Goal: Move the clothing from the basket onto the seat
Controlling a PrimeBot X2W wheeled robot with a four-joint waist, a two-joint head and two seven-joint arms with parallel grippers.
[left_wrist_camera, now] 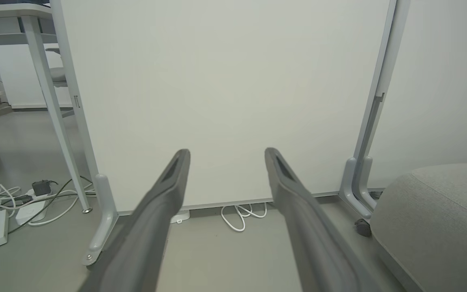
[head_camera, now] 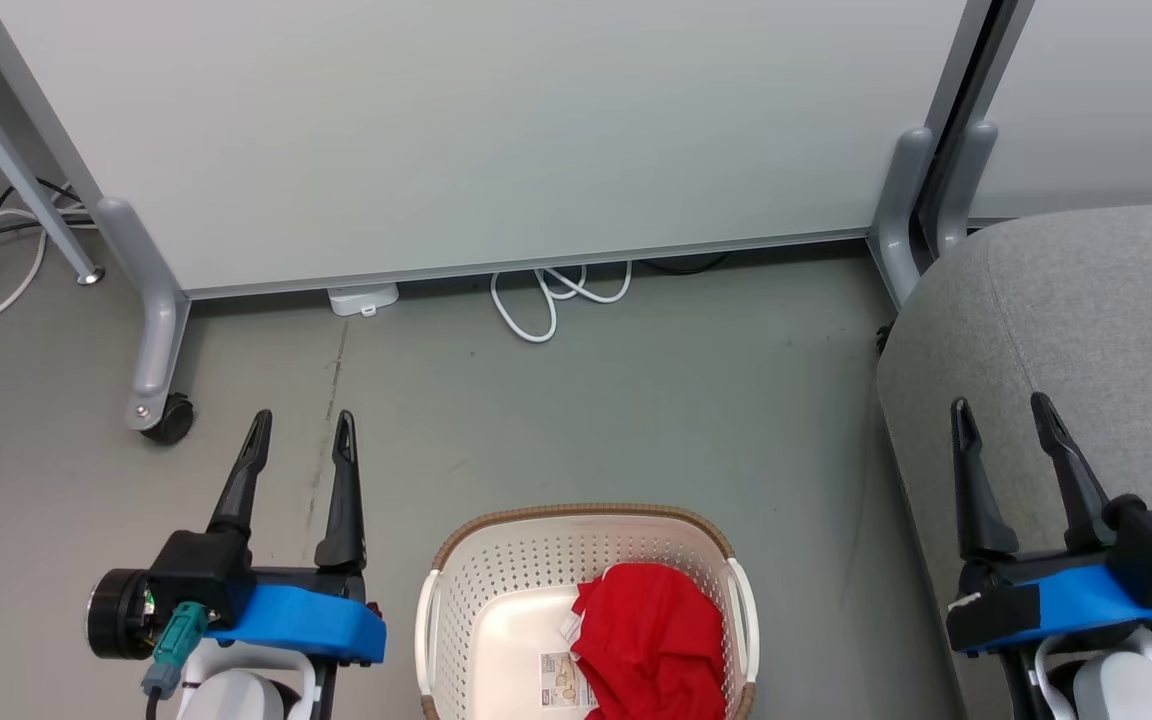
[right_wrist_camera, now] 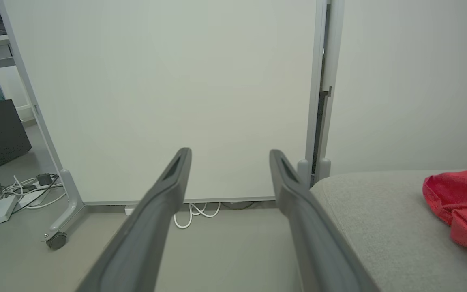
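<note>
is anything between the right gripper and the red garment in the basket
Nothing visible. The red garment lies uncovered in the open basket; the open right gripper is over the seat, only the basket rim to clear.

Saw panel (head_camera: 476, 130) straight ahead of left gripper (head_camera: 302, 417); caster (head_camera: 170, 418) just left of it; cable loop (head_camera: 549, 295) ahead to its right; cords (head_camera: 26, 222) far off left.

White partition (head_camera: 496, 130); grey floor (head_camera: 636, 400)
</note>
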